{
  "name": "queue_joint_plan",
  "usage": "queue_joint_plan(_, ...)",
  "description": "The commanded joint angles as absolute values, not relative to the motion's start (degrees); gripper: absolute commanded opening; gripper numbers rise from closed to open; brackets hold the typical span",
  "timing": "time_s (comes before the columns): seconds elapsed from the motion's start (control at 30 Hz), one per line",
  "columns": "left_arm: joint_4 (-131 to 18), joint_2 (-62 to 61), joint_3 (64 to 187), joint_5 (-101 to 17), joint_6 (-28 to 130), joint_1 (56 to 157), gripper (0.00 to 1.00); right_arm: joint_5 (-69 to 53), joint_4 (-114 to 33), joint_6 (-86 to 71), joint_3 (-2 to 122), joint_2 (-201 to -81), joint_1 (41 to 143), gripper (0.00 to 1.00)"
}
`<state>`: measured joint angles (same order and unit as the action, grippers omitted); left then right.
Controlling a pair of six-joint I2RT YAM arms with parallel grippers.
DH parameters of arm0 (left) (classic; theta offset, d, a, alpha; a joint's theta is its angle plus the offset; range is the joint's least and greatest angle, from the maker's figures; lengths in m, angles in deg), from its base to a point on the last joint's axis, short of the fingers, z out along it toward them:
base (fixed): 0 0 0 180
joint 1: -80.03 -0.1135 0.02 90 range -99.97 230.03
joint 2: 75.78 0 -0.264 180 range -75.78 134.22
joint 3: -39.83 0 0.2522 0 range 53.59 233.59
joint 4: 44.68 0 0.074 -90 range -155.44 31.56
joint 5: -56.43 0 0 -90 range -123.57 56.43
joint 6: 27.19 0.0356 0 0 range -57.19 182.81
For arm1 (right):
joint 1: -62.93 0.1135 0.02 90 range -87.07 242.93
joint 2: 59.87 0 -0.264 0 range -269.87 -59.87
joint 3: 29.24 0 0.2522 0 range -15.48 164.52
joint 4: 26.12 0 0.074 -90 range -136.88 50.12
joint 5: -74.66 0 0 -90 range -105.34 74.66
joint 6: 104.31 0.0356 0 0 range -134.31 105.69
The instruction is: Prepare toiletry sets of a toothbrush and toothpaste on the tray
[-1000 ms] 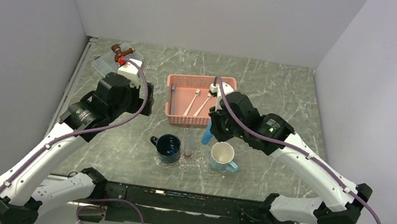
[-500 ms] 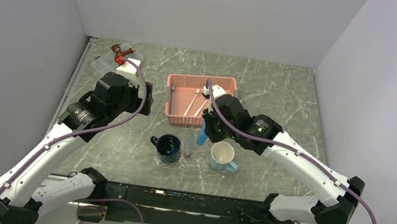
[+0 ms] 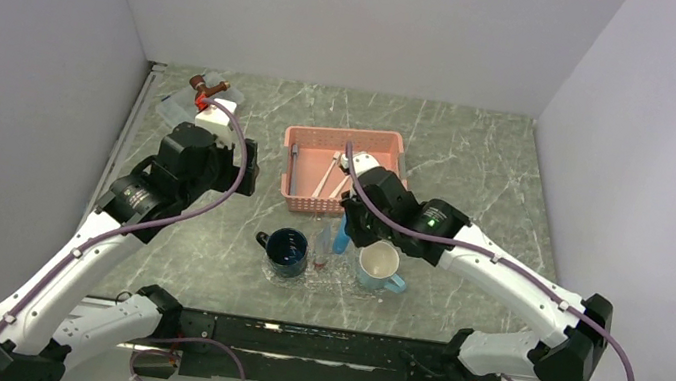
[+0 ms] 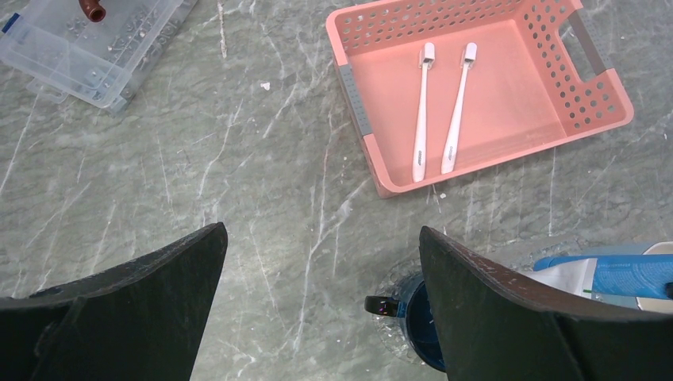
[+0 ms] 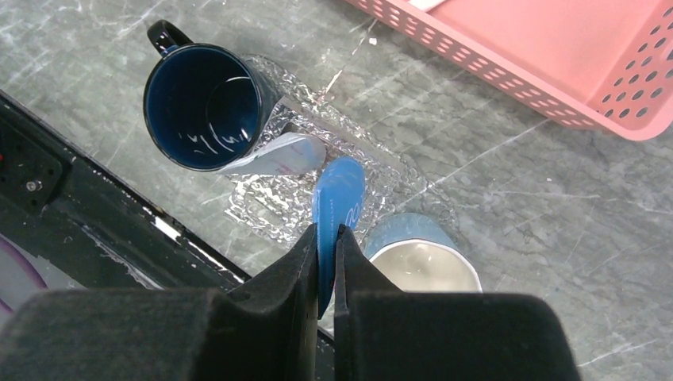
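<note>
Two white-shelled arms (image 3: 68, 263) with black joints, purple cables and black jaws.

Lighting: bright, even, diffuse; we record only faint, soft shadows. Glare: white glints across the tray (image 5: 258, 202). Focus: table (image 4: 238, 198) veining sharp; no motion blur.

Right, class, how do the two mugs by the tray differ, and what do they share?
The dark blue mug is dark inside; the light blue mug is cream inside. The dark blue mug stands at the left end of the tray, handle pointing left; the light blue mug at the right end, handle pointing right. Both stand upright and look empty.
</note>
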<state>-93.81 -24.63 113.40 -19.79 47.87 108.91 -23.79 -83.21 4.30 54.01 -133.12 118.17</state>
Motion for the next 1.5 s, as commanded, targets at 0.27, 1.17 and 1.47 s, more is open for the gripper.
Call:
queue_joint_plan(0.27,-92.99,-25.51,113.52,-20.54,47.14,108.56,0.97,-24.48,-76.36,5.69,50.1,-133.97,118.65,0.0)
queue_joint_plan(1.17,-92.8,-25.44,113.45,-21.46,47.16,107.95,0.97,-30.31,-70.34,9.06,42.96,-132.75,121.7,0.0)
queue_joint_plan(1.47,-92.72,-25.55,113.42,-21.56,46.99,107.94,0.97,-31.4,-71.18,10.71,42.62,-131.71,123.01,0.0)
